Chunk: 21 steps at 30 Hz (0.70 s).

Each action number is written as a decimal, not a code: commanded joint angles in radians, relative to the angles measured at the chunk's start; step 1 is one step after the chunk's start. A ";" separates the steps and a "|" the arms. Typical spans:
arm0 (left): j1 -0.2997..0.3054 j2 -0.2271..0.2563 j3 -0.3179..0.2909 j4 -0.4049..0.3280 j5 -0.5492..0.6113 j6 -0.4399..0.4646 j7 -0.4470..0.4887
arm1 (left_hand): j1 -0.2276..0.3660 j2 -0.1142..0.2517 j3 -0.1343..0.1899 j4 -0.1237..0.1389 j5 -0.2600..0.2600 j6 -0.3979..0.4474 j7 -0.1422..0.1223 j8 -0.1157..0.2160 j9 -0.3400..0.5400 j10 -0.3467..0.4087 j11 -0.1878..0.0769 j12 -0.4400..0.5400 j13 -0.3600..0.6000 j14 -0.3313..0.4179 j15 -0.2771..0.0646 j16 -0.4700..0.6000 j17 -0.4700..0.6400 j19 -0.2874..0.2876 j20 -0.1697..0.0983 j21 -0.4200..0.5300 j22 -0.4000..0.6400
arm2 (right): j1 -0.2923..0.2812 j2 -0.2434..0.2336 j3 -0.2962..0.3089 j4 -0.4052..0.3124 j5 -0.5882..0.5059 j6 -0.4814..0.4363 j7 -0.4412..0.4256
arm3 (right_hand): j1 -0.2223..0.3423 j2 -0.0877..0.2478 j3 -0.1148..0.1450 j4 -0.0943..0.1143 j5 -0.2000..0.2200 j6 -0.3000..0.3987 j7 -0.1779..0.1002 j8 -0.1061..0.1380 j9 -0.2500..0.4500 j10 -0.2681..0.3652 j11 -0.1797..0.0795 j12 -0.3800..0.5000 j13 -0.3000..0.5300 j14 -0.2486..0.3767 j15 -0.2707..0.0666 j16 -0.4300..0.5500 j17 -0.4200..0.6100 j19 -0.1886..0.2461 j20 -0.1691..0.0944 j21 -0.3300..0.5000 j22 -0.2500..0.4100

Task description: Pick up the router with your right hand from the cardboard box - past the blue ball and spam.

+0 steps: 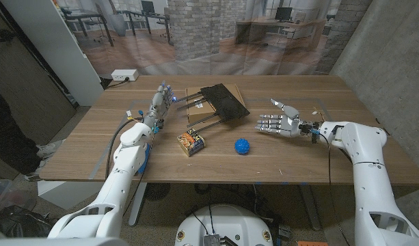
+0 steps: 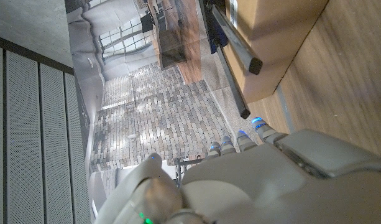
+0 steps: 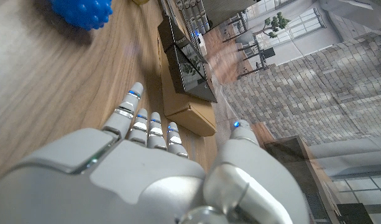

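Flat black router (image 1: pixel 225 102) overhung the brown cardboard box (image 1: pixel 197 104), hiding part of it, at 12 o'clock on the wooden worktop (image 1: pixel 291 152). Right hand (image 1: pixel 280 121) empty, fingers spread; left hand (image 1: pixel 159 103) empty too.

Overhead head view; close wrist views, sharing cardboard box (image 1: pixel 208 109).

Router (image 1: pixel 225 100) on box (image 1: pixel 197 104); spam (image 1: pixel 191 143), ball (image 1: pixel 242 146) in front.

— Surface recorded?
— Wooden table (image 1: pixel 318 160).
— Items set directly on it?
— Cardboard box (image 1: pixel 197 109), far centre; spam tin (image 1: pixel 191 143), near, left of centre; blue ball (image 1: pixel 242 146), near, just right of centre, well apart from the tin.
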 commanded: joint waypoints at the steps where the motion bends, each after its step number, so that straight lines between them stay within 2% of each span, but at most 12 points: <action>1: -0.014 -0.002 -0.006 0.023 0.003 -0.008 -0.008 | 0.004 0.008 -0.008 0.000 0.003 -0.216 0.000 0.002 0.006 -0.199 0.001 0.003 0.003 -0.296 0.006 0.005 0.002 -0.240 0.000 -0.002 0.002 | 0.054 -0.050 -0.049 0.056 0.006 -0.080 0.053 | 0.016 0.003 0.001 -0.008 -0.003 0.006 0.093 0.002 0.006 0.008 0.002 0.009 0.005 0.006 0.005 0.002 0.003 0.012 0.002 0.006 0.004; 14: -0.034 -0.006 -0.015 0.061 0.010 -0.020 -0.016 | 0.005 0.009 -0.012 0.000 0.005 -0.216 0.001 0.002 0.006 -0.199 0.002 0.003 0.003 -0.296 0.006 0.005 0.002 -0.240 0.001 -0.006 0.002 | 0.126 -0.072 -0.105 0.159 0.021 -0.142 0.117 | 0.029 0.008 0.006 -0.015 -0.004 0.008 0.093 0.000 0.006 0.008 0.003 0.008 0.005 0.008 0.009 -0.001 0.003 0.018 0.004 0.005 0.004; 21: -0.046 -0.009 -0.021 0.081 0.015 -0.027 -0.020 | 0.006 0.010 -0.015 -0.001 0.006 -0.216 0.000 0.002 0.006 -0.200 0.003 0.003 0.003 -0.297 0.006 0.005 0.002 -0.239 0.001 -0.008 0.002 | 0.157 -0.078 -0.128 0.211 0.023 -0.160 0.144 | 0.043 0.014 0.011 -0.023 -0.005 0.010 0.094 -0.002 0.007 0.010 0.003 0.008 0.005 0.017 0.011 -0.001 0.003 0.038 0.004 0.008 0.004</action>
